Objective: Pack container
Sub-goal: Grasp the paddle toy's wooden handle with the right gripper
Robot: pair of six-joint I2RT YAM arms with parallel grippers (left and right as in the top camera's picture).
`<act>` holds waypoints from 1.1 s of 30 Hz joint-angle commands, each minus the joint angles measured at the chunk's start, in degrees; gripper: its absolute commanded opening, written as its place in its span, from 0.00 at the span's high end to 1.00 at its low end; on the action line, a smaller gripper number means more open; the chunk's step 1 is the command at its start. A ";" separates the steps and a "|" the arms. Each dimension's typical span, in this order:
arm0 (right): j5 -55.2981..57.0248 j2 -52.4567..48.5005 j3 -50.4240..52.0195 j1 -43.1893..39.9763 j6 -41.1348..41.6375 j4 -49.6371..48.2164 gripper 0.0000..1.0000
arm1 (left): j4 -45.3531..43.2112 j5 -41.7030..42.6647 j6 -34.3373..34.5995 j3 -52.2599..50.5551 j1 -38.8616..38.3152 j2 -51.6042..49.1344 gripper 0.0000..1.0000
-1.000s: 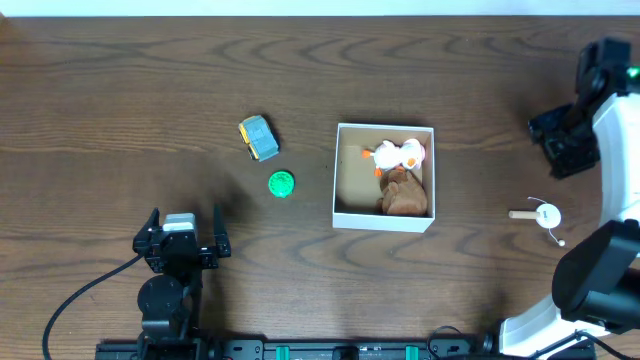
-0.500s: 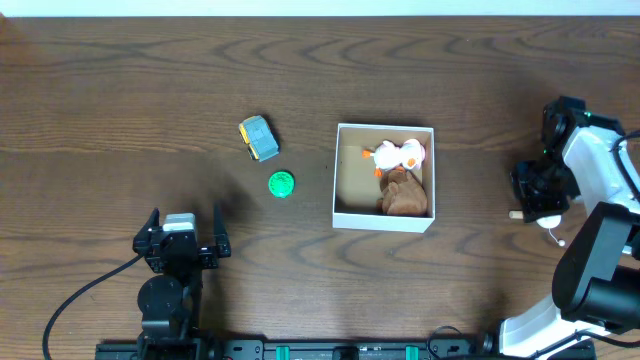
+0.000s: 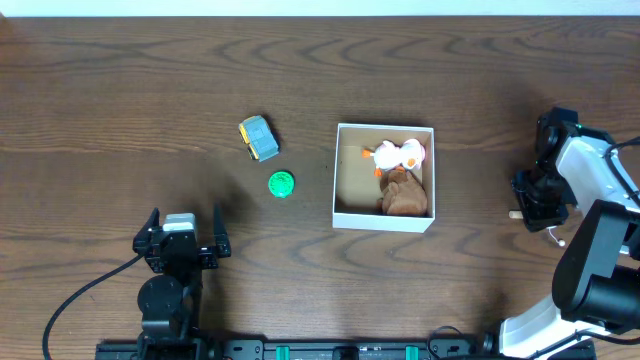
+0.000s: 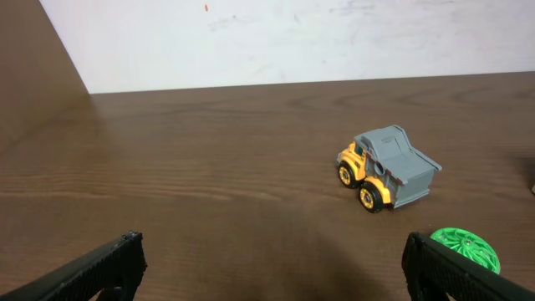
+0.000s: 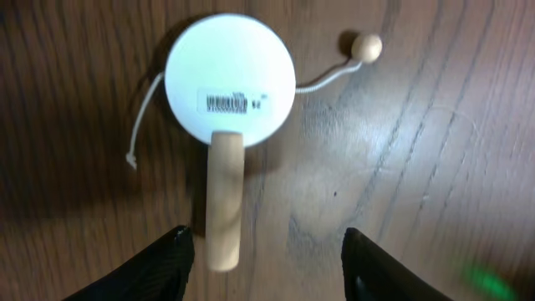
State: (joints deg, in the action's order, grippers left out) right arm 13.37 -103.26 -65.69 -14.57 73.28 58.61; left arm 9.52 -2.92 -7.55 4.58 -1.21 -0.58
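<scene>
The container (image 3: 336, 182) is a white-walled square box with a brown inside at the table's middle. It holds a white and orange plush toy (image 3: 398, 153) and a brown toy (image 3: 405, 196). My right gripper (image 3: 536, 200) is open, right of the box, over a white paddle drum (image 5: 230, 79). The drum's wooden handle (image 5: 224, 201) ends between the fingers (image 5: 267, 259), close to the left one. My left gripper (image 3: 183, 236) is open and empty near the front left edge, also seen in the left wrist view (image 4: 272, 267).
A grey and yellow toy truck (image 3: 258, 138) and a green disc (image 3: 281, 183) lie left of the box; both show in the left wrist view, truck (image 4: 386, 167) and disc (image 4: 465, 248). The drum's string ends in a bead (image 5: 366, 47).
My right gripper has moved from the far right edge toward the front and now sits over the paddle drum, covering most of it from above. The left arm has not moved.
</scene>
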 commanded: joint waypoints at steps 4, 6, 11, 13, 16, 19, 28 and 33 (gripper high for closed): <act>3.80 -0.26 2.16 -0.48 -0.96 -4.20 0.39 | 0.46 0.94 -0.57 -1.64 0.28 0.35 0.02; 3.80 -0.26 2.91 -0.48 -0.98 -5.57 0.38 | 0.46 0.94 -0.57 -1.64 0.28 0.35 0.02; 3.78 -0.26 4.76 -0.48 -0.94 -9.35 0.39 | 0.46 0.94 -0.57 -1.64 0.28 0.35 0.02; 3.78 -0.26 5.57 -0.48 -0.94 -10.67 0.38 | 0.46 0.94 -0.57 -1.64 0.28 0.35 0.02; 3.76 -0.26 6.38 -0.48 -0.90 -11.56 0.43 | 0.46 0.94 -0.57 -1.64 0.28 0.35 0.02; 3.74 -0.26 6.45 -0.48 -0.92 -11.47 0.48 | 0.46 0.94 -0.57 -1.64 0.28 0.35 0.02; 1.42 -0.26 6.58 -0.52 2.21 -11.96 0.55 | 0.46 0.94 -0.57 -1.64 0.28 0.35 0.02; 1.33 -0.26 6.58 -0.52 2.36 -12.83 0.56 | 0.46 0.94 -0.57 -1.64 0.28 0.35 0.02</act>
State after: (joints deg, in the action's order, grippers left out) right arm 14.31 -103.26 -59.48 -14.57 74.19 45.69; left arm 9.52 -2.92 -7.57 4.58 -1.21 -0.58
